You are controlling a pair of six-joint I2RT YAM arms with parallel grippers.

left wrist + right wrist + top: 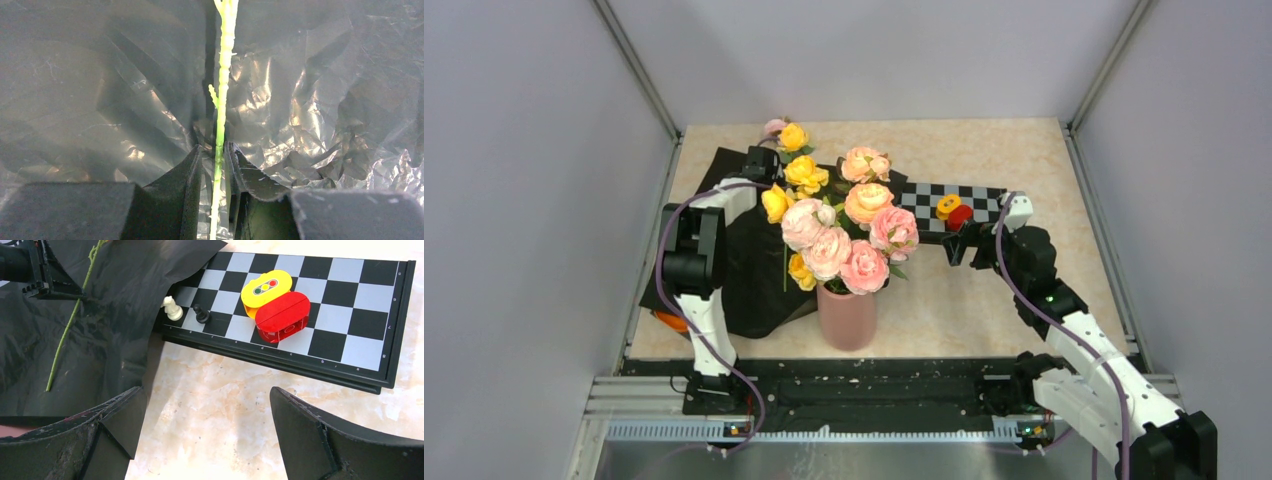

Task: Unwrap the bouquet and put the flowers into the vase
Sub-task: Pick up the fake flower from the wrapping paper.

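Beige tabletop [988,295]: vase [847,318] stands near front edge w/ pink/peach flowers [844,235] in it. One green stem [222,75] lies on black wrapping paper [744,270] left of vase. My left gripper [214,148] straddles it, jaws narrow, can't tell if clamped. My right gripper [205,392] is wide apart, empty, by chessboard [340,305].

Left jaws narrowly parted, right jaws — wide

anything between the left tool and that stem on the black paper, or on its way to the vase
Nothing visible at the left tool: the stem lies on the paper right between its fingers. Toward the vase, the blooms already in it crowd over its mouth.
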